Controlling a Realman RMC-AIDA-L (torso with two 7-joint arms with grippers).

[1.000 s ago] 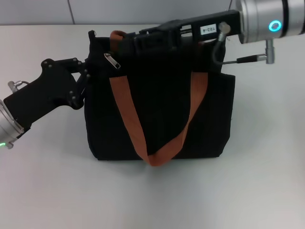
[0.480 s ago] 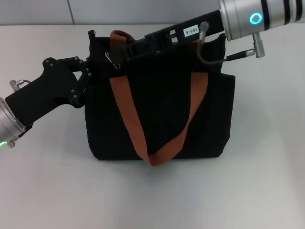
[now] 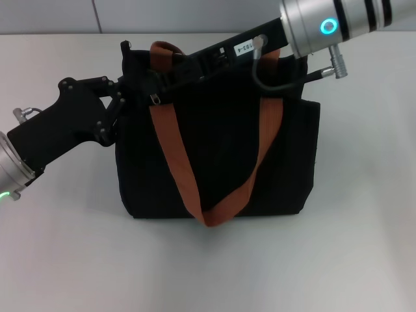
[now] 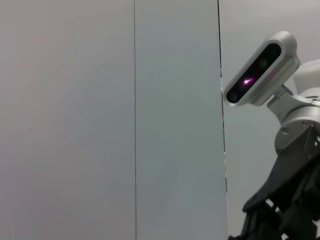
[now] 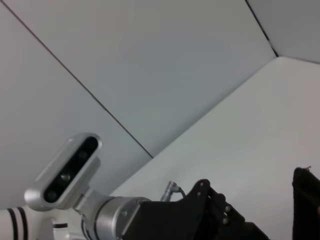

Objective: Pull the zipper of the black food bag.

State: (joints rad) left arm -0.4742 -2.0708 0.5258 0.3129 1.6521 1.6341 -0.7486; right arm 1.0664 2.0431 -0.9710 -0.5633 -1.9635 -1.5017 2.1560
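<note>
Right gripper [image 3: 158, 83] at zipper [image 3: 155, 98] on black food bag [image 3: 221, 156]; left gripper [image 3: 119, 97] at bag's corner. Black on black hides both grips: cannot tell.

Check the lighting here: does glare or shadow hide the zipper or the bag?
Head view: even light, only a soft shadow under the black food bag; the zipper shows as a small bright glint, but the right tool merges with the black fabric. Both wrist views: evenly lit wall, no glare.
</note>
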